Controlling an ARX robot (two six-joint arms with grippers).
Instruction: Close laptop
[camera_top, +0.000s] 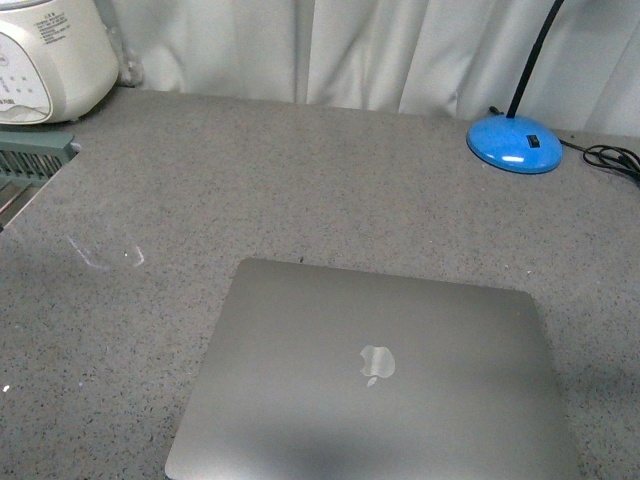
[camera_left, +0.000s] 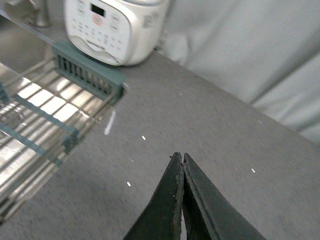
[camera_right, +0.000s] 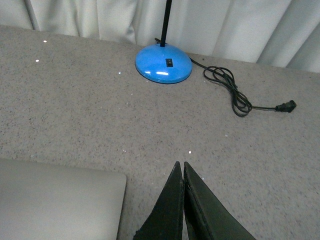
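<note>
Here laptop (camera_top: 370, 375) lid down, near edge cropped; left gripper (camera_left: 181, 157), right gripper (camera_right: 180, 165) closed, empty

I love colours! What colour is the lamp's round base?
The lamp base is bright blue, clearest in the right wrist view.

The laptop (camera_top: 400, 420) is closed, its lid down flat on the base, and it lies level on the table (camera_top: 300, 180). The lid is plain space-grey metal with rounded corners. A shiny apple logo (camera_top: 377, 364) sits near its middle, leaf end toward the robot. The front view's lower border cuts off the near edge. The far right corner (camera_right: 117, 179) lies near the right gripper (camera_right: 182, 166), on the robot's left of its pressed-together fingertips and apart from them.
</note>
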